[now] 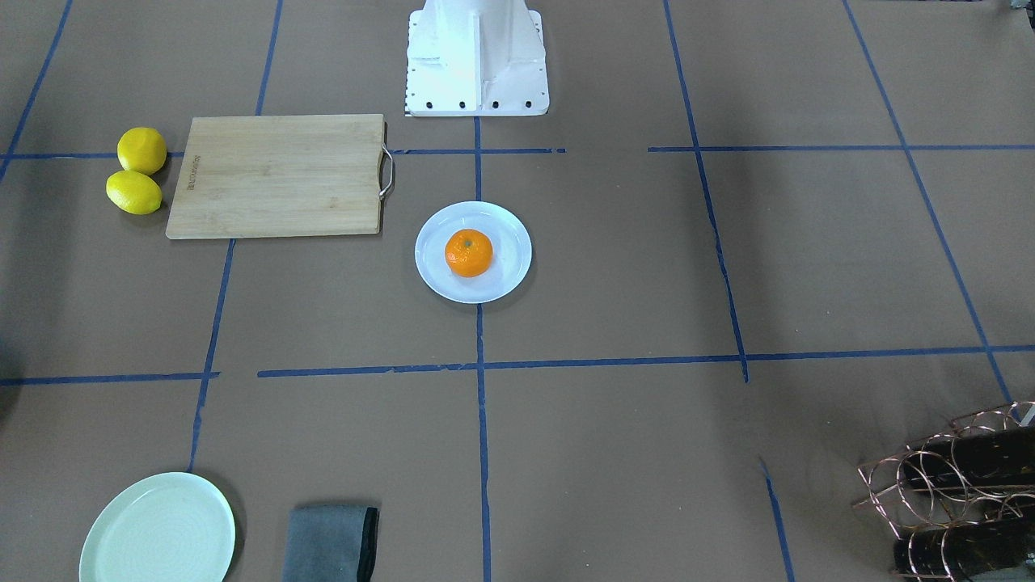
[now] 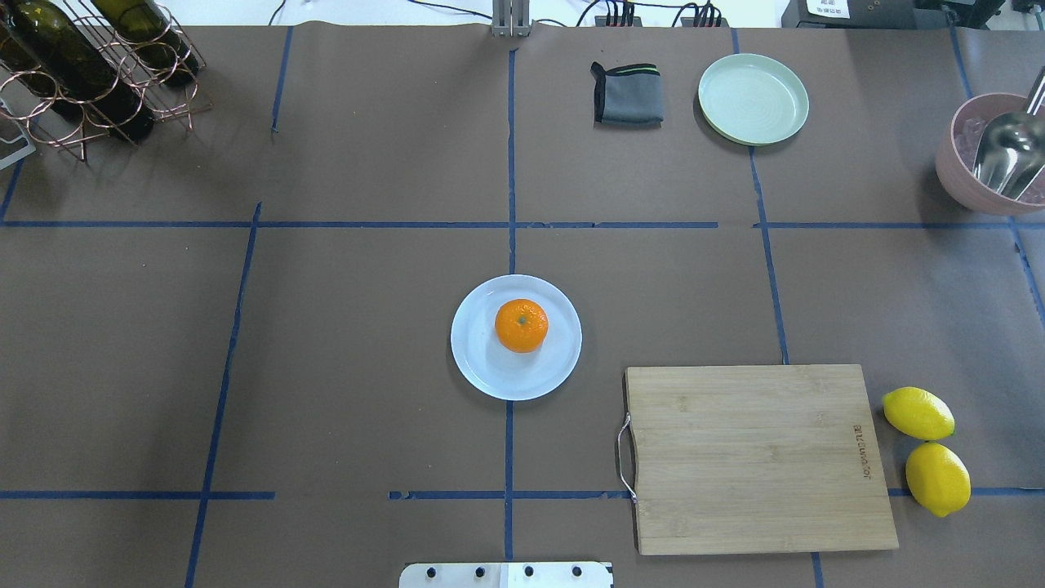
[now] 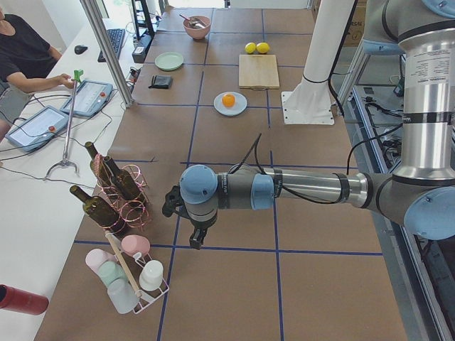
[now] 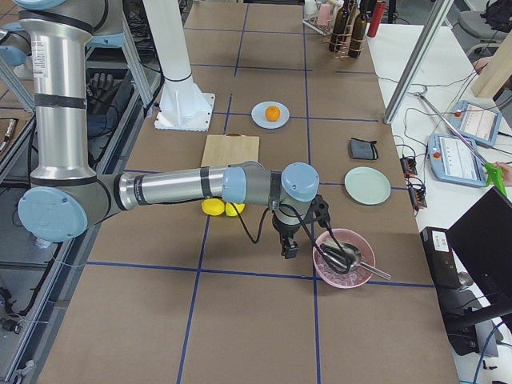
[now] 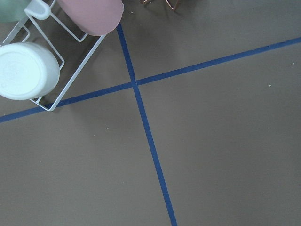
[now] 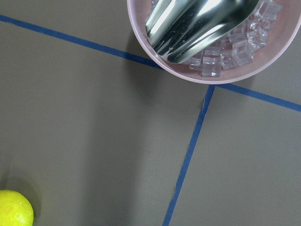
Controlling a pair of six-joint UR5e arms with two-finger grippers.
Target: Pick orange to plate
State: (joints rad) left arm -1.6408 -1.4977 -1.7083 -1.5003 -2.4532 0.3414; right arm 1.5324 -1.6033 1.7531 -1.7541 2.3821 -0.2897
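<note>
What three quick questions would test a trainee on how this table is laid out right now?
1. True or false: the orange lies on the cutting board.
2. What lies just past the board's edge opposite its handle? A) two lemons B) wine bottles C) a grey cloth
3. Fill in: the pink bowl of ice cubes holds a metal ____.

Key
1. False: it sits on the plate.
2. A
3. scoop
</note>
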